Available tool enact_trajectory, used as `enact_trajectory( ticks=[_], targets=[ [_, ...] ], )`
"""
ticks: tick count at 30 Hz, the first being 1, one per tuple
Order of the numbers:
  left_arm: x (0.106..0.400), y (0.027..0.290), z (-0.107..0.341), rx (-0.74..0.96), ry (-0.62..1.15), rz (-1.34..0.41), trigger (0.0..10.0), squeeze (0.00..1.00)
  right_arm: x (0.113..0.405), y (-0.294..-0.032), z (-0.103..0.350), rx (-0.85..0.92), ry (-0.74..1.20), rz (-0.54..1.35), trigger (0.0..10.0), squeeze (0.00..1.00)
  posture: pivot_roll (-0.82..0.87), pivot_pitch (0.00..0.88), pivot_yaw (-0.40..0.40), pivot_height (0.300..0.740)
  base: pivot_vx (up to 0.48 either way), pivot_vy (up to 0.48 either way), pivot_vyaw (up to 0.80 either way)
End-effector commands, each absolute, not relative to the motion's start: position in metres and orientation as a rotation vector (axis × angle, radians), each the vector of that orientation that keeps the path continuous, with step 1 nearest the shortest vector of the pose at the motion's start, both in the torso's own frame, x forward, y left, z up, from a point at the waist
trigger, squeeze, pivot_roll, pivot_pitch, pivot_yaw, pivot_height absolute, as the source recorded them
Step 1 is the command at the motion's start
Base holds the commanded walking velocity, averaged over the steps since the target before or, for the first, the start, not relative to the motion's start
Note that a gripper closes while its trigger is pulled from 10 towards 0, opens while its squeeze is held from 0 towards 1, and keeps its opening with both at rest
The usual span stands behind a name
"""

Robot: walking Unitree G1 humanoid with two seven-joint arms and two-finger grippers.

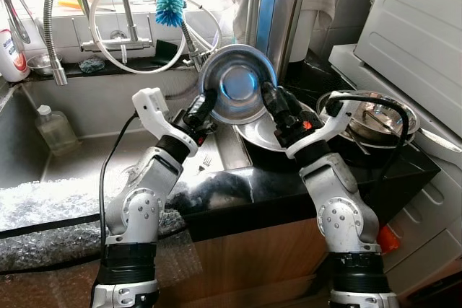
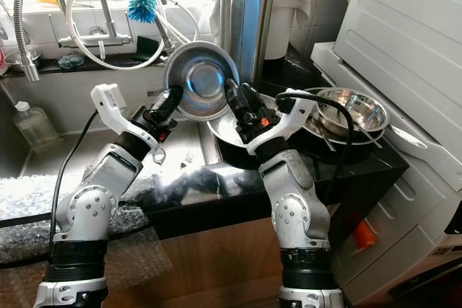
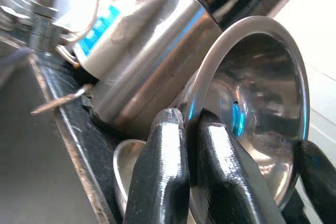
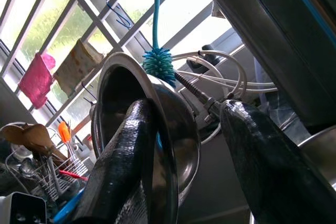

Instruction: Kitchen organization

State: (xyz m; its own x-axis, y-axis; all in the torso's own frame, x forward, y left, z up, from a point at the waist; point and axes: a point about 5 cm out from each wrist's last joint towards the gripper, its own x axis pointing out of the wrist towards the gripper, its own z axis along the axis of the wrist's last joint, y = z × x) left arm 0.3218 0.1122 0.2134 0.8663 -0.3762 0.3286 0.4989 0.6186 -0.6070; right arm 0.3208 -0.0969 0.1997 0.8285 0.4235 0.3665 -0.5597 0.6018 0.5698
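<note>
A round shiny steel bowl (image 1: 237, 83) is held on edge above the black table (image 1: 289, 178), hollow facing the robot. The left claw (image 3: 191, 129) pinches its rim. The right claw (image 4: 199, 150) straddles the opposite rim, fingers spread. The right wrist view shows a blue bottle brush (image 4: 159, 62) beyond it.

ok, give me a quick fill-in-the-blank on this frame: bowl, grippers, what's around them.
1. Both grippers hold a steel ____ up above the counter.
2. The left gripper pinches the bowl's ____ between its fingers.
3. Behind the bowl stands a steel block holding ____.
4. The brush hanging by the tap has ____ bristles.

Missing words: bowl; rim; knives; blue
</note>
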Motion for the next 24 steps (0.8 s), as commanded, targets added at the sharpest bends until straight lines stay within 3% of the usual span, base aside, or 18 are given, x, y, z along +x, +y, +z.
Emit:
enact_trajectory(
  ticks=[1,2,3,5,6,7,8,14,17,24],
  targets=[
    [0.326,0.116,0.22,-0.756,-0.21,-0.466,0.0,0.0,0.319,-0.101,0.205,0.726,-0.228,0.565,10.0,0.0,-0.13,0.0,-0.026,0.74,0.0,0.0,0.0],
    [0.327,0.117,0.22,-0.754,-0.212,-0.451,0.0,0.0,0.318,-0.1,0.205,0.726,-0.226,0.565,10.0,0.0,-0.13,0.0,-0.027,0.74,0.0,0.0,0.0],
    [0.33,0.121,0.219,-0.724,-0.211,-0.391,1.8,0.0,0.317,-0.099,0.204,0.728,-0.223,0.566,10.0,0.0,-0.13,0.0,-0.027,0.74,0.0,0.0,0.0],
    [0.335,0.13,0.214,-0.679,-0.209,-0.29,2.2,0.0,0.316,-0.097,0.204,0.737,-0.219,0.57,10.0,0.0,-0.13,0.0,-0.026,0.74,0.0,0.0,0.0],
    [0.337,0.135,0.212,-0.666,-0.21,-0.232,5.7,0.0,0.314,-0.096,0.204,0.742,-0.217,0.574,10.0,0.0,-0.13,0.0,-0.027,0.74,0.0,0.0,0.0],
    [0.338,0.14,0.21,-0.658,-0.211,-0.194,5.7,0.0,0.314,-0.095,0.204,0.746,-0.216,0.576,10.0,0.0,-0.13,0.0,-0.027,0.74,0.0,0.0,0.0],
    [0.341,0.15,0.208,-0.635,-0.217,-0.097,10.0,0.0,0.312,-0.094,0.203,0.752,-0.21,0.58,10.0,0.0,-0.13,0.0,-0.027,0.74,0.0,0.0,0.0],
    [0.343,0.168,0.207,-0.565,-0.239,0.032,10.0,0.0,0.307,-0.091,0.199,0.752,-0.192,0.582,10.0,0.0,-0.13,0.0,-0.026,0.74,0.0,0.0,0.0],
    [0.347,0.19,0.208,-0.47,-0.271,0.13,10.0,0.0,0.299,-0.093,0.182,0.577,-0.15,0.534,10.0,0.0,-0.13,0.0,-0.025,0.74,0.0,0.0,0.0],
    [0.351,0.206,0.201,-0.328,-0.268,0.201,10.0,0.0,0.291,-0.11,0.172,0.455,-0.147,0.429,10.0,0.0,-0.14,0.0,-0.023,0.74,0.0,0.0,0.0]
  ],
)
